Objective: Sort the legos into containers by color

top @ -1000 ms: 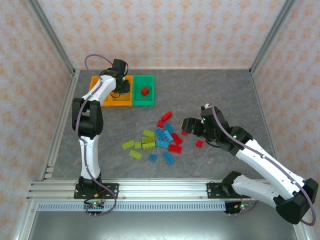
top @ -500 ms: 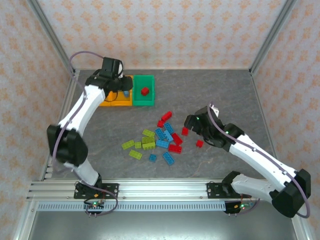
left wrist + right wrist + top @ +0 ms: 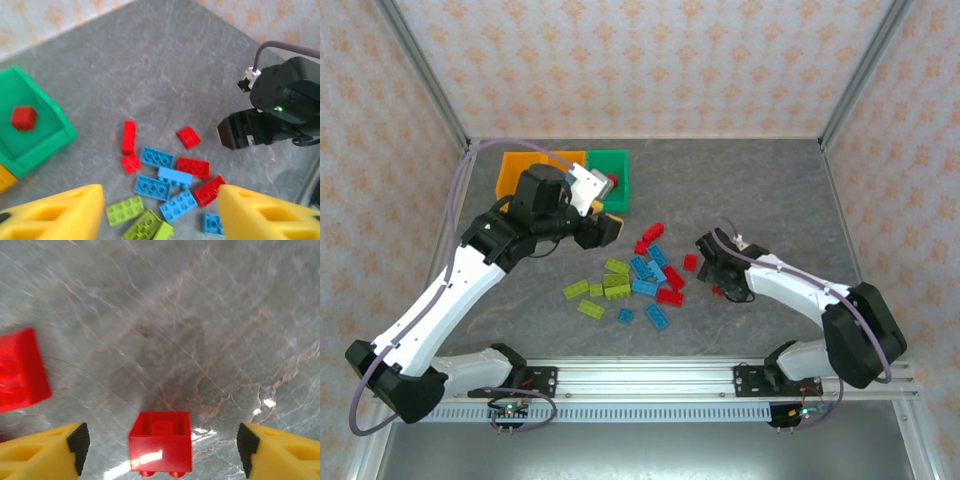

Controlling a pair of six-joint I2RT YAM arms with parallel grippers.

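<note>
1. Seen from above, a grey stone-patterned table point(image 3: 770, 190) carries three small open bins in a row at the upper left of the frame. Two are orange bins point(image 3: 523, 166), and a green bin point(image 3: 617, 160) stands touching them on the right.
2. The green bin holds one red brick point(image 3: 612, 181). In the left wrist view the same brick lies on the bin's floor at the left edge of the frame.
3. The left arm point(image 3: 470, 265) crosses the near part of the orange bins. The exposed floor of the leftmost one is plain orange. I cannot tell what the other holds.
4. The loose legos point(image 3: 638, 275) lie scattered on the bare table at the centre of the frame, well apart from the bins. Lime green ones sit toward the left, light blue in the middle, and red toward the upper right.
5. The left gripper point(image 3: 607, 227) hovers just below the green bin, between the bins and the scattered bricks. In its wrist view the two yellow fingers point(image 3: 55, 215) sit in the bottom corners, spread apart and gripping nothing.
6. The right gripper point(image 3: 718, 278) points down at the table just right of the pile. In its wrist view the jaws are wide apart, and a small red brick point(image 3: 160, 442) sits on the table between them, touching neither. Another red piece point(image 3: 20, 371) lies at the left edge of that view.
</note>
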